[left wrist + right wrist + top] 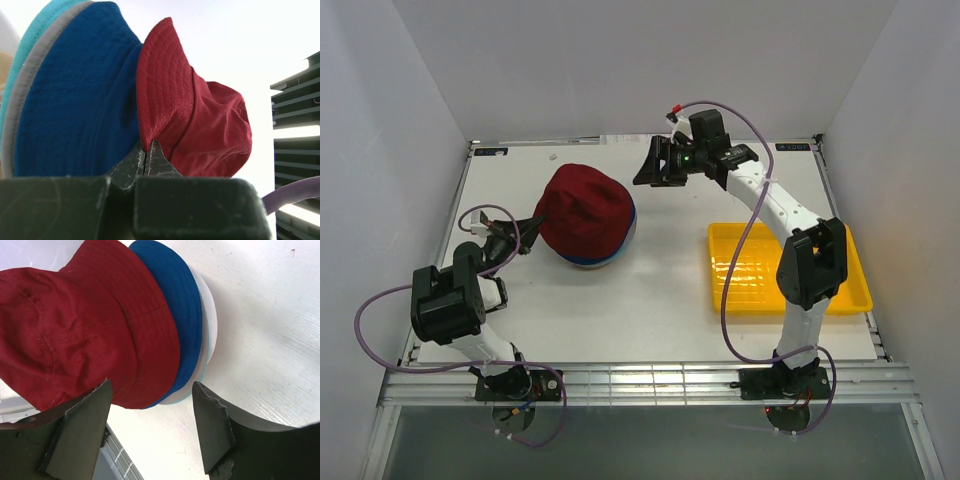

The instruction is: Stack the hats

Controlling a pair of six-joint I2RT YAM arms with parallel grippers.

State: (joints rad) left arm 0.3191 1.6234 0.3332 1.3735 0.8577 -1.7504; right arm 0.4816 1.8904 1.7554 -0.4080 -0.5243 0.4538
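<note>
Bright, even overhead light fills the white enclosure, leaving only a faint, soft shadow on the table (660, 310) beside the dark red hat (585, 212). From the left wrist the background burns out to white, and the left gripper (146, 150) sits dark and soft-edged in the foreground. The right gripper (151, 386) also blurs close to the lens; the hat stitching beyond it is sharp.

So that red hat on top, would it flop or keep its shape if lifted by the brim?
Probably floppy: the red hat has its brim bent upward where the left gripper pinches it. The creased cloth crown suggests it is light and would sag.
</note>
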